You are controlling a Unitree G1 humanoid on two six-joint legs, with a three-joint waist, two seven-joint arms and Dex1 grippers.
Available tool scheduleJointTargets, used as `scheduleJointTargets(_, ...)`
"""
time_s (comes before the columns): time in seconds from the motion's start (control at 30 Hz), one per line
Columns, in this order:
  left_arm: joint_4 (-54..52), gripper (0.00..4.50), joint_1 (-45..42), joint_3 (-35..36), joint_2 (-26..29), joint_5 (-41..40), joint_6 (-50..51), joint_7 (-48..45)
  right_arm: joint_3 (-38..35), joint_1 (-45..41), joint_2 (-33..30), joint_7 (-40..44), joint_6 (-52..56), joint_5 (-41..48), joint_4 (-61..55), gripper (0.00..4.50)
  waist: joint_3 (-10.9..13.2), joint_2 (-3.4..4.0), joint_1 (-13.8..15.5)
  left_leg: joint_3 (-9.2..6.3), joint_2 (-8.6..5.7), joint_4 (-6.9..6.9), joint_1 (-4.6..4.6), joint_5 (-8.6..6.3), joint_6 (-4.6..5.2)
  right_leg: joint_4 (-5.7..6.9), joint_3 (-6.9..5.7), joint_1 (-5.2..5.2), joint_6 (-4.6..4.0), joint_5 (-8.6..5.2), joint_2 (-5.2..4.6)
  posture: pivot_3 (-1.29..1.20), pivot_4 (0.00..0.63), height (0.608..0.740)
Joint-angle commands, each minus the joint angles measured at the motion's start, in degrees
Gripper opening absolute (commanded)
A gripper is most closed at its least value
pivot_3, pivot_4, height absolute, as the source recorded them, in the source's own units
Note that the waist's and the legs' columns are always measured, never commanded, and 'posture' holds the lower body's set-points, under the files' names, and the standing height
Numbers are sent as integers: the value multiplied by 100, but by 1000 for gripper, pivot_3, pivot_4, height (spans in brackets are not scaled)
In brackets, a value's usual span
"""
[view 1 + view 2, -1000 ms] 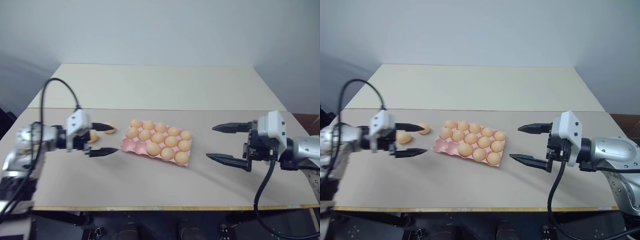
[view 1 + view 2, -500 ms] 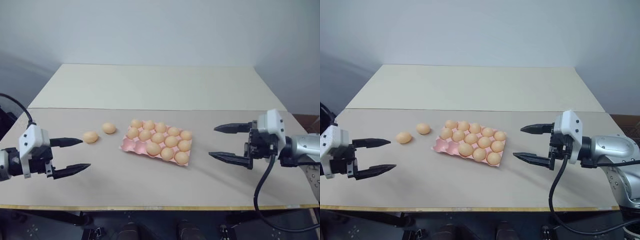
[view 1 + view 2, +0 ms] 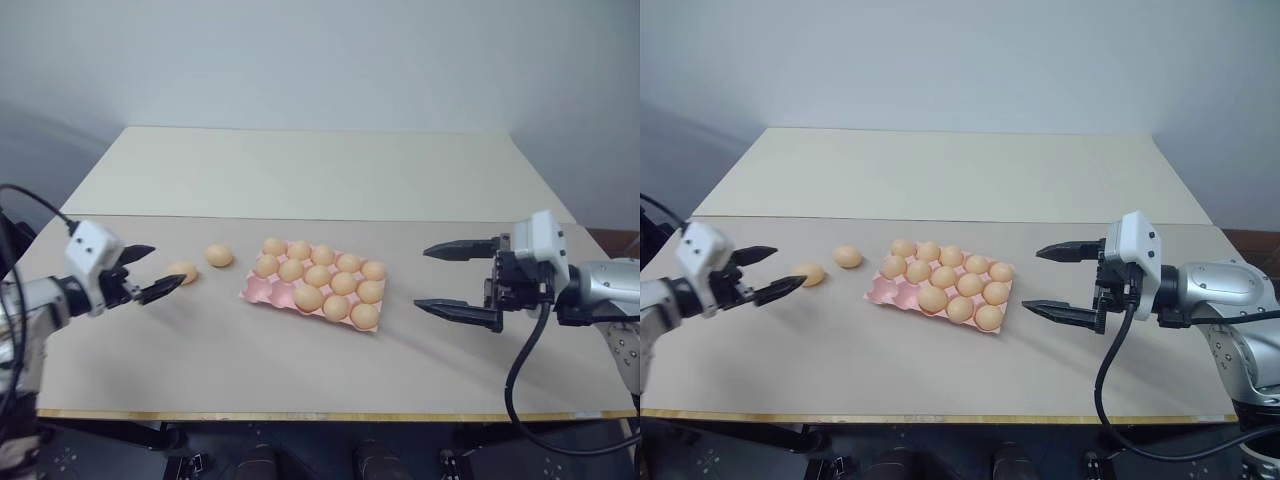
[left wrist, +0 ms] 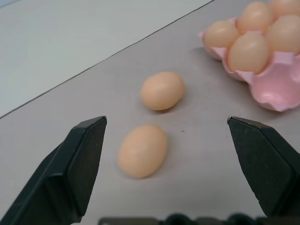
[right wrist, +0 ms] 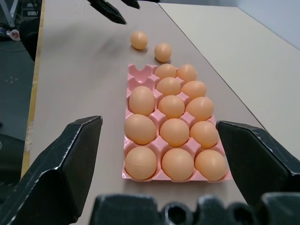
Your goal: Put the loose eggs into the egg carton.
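Left eye view: pink egg carton sits centre frame on the tan table, holding thirteen eggs, the cups at its lower left corner bare; two loose eggs lie left of it on the table, one just beside the carton's upper left corner, the other further left and slightly lower; left gripper at far left, fingers spread, empty, tips right next to that further egg, cannot tell if touching; right gripper at right of frame, fingers spread wide, empty, well apart from the carton. Left wrist view: both black fingers splayed at the lower corners with nothing between them; nearer egg lower centre, second egg above it, carton corner at upper right. Right wrist view: fingers apart, nothing held; carton centre frame, two empty cups at its top left, loose eggs above it, left gripper's fingertips at the top
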Motion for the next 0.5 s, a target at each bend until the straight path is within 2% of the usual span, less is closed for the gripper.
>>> scheduleJointTargets(0.03,795,4483,-523,-206,-167,315,-493,247,-192,-5,-45,-64,-75,69,-279,4500,0,-1,24,0,0,0,-3,0,0,-1,-1,-1,0,0,1,0,150,740)
scheduleJointTargets(0.17,1891,4483,-1120,-598,-414,578,-824,95,-364,134,-71,-194,1,161,-508,4500,0,-1,36,0,-1,0,-4,0,0,-1,0,-3,0,1,1,0,150,740)
scheduleJointTargets(0.43,3405,4483,-1925,-991,-731,1007,-1104,104,-573,323,-114,-357,72,246,-771,4500,-1,-2,69,-2,-2,0,-3,0,0,1,-2,0,1,1,1,0,150,740)
scheduleJointTargets(0.5,3640,4105,-2007,-1076,-758,1130,-1198,133,-602,346,-123,-372,75,259,-798,4500,-1,-2,63,-2,-3,0,-5,0,0,0,-1,0,2,1,0,0,150,740)
